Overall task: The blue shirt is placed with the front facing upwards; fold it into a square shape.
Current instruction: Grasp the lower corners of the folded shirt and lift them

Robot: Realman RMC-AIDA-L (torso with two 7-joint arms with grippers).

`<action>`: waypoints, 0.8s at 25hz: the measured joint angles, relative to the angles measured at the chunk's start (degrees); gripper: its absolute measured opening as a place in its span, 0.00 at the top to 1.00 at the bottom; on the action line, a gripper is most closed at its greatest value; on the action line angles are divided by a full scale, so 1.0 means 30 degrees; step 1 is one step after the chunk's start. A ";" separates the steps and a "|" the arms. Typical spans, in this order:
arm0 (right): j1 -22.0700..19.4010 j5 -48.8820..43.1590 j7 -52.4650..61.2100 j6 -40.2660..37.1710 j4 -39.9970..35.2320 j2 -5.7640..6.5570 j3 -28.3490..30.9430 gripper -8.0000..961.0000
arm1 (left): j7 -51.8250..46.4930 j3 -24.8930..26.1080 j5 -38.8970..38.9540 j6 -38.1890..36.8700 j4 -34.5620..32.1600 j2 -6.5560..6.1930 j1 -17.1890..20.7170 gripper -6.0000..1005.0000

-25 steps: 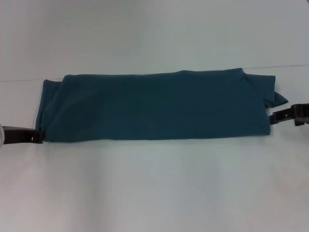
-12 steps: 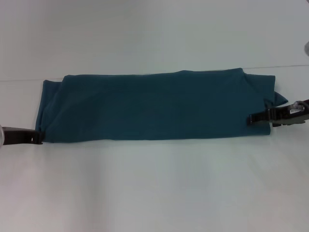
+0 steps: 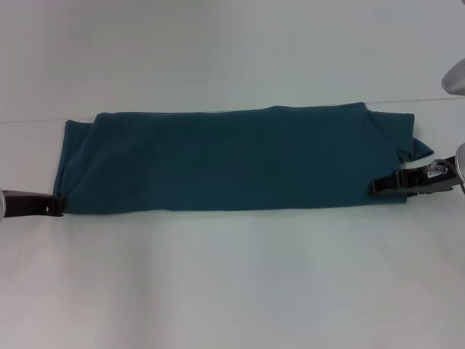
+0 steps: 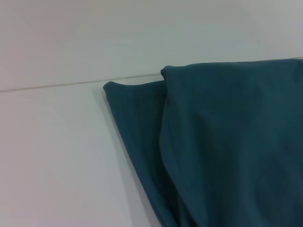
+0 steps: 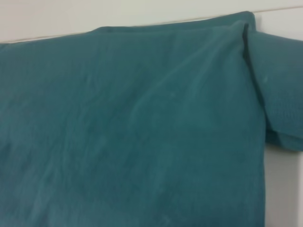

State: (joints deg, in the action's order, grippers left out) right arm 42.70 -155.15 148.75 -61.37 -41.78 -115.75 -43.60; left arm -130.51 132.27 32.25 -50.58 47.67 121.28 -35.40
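shirt: the blue shirt [image 3: 232, 160] is already down to a long narrow strip lying flat across the tabletop [image 3: 232, 291], running side to side in front of the robot. no print showing, so the front is folded inside or underneath, can't say which.

right pincer: right pincer [image 3: 375, 187] is over the near corner of the strip at the robot's right end, tip lying on the cloth. looks pretty much closed from the head cam, but can't tell if it actually has fabric pinched or is just resting on top.

left pincer: left pincer [image 3: 59, 206] sits at the near corner on the opposite end, tip touching the hem. open or shut? can't tell, only a dark stub shows.

risk 1: imo the biggest one is grabbing only the top layer. strip is several layers thick, so if a pincer catches just one, the fold peels apart when lifted and you get a mess instead of a square.

risk 2: the sleeve flap [image 3: 414, 142] pokes out past the right end. fold end over end w/o tucking it and it'll prob stick out of the finished shape.

risk 3: if one end lifts before the other has a grip, the strip drags and goes crooked, esp since the left end [image 4: 137, 123] has its layers offset rather than lined up.

hidden: neither wrist cam shows its own fingers, just cloth. most of both arms is cut off at the frame edges. layer count at the corners is hard to make out. the grey thing at the upper right edge [image 3: 454, 76] is too cropped to ID.
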 joint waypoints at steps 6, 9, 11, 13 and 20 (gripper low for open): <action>-0.0009 0.0010 -0.0284 0.0179 0.0097 0.0009 0.0001 0.16 | -0.0001 -0.0001 0.0000 0.0114 -0.0260 -0.0084 -0.0138 0.97; -0.0047 -0.0006 -0.0600 0.0289 0.0159 0.0002 0.0000 0.19 | 0.0000 -0.0001 0.0000 0.0133 -0.0277 -0.0116 -0.0144 0.97; -0.0050 -0.0010 -0.0703 0.0382 0.0246 -0.0004 0.0000 0.29 | -0.0001 -0.0002 0.0000 0.0143 -0.0290 -0.0125 -0.0148 0.97; -0.0049 0.0010 -0.0801 0.0446 0.0282 -0.0005 -0.0001 0.39 | 0.0000 -0.0002 0.0000 0.0153 -0.0293 -0.0128 -0.0151 0.97; -0.0108 0.0157 -0.1216 0.0206 0.0207 -0.0004 0.0001 0.79 | -0.0001 0.0017 0.0000 0.0164 -0.0306 -0.0237 -0.0151 0.97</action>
State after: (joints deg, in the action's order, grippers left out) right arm 42.38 -154.68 145.10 -60.75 -41.15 -115.76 -43.59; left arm -130.52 132.33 32.25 -50.09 46.76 120.57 -35.85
